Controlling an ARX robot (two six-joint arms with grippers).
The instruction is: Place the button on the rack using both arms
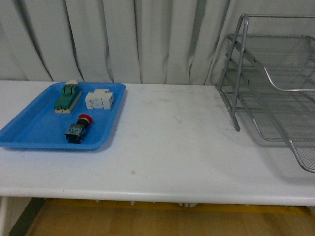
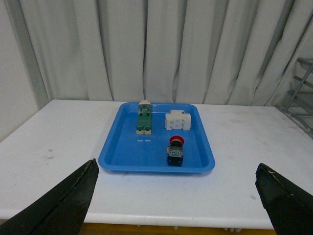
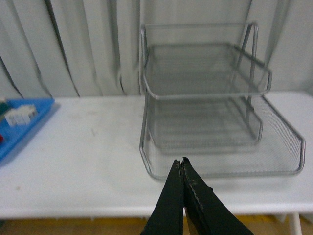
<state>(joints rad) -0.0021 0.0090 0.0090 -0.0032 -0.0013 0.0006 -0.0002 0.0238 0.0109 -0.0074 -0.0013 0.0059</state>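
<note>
Button seen lying in blue tray, toward tray's near right corner, red cap turned toward far edge. Tray set at left end of surface. Rack set at right end, well apart from button. Left fingers held back short of near edge of surface, pointed at tray, spread wide, nothing gripped or touched. Right fingers held back short of near edge, pointed at rack's lowest tier, pressed together, nothing held.

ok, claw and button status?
Left claw open, empty. Right claw shut, empty. Button in blue tray, untouched. Nothing between it and rack.
</note>
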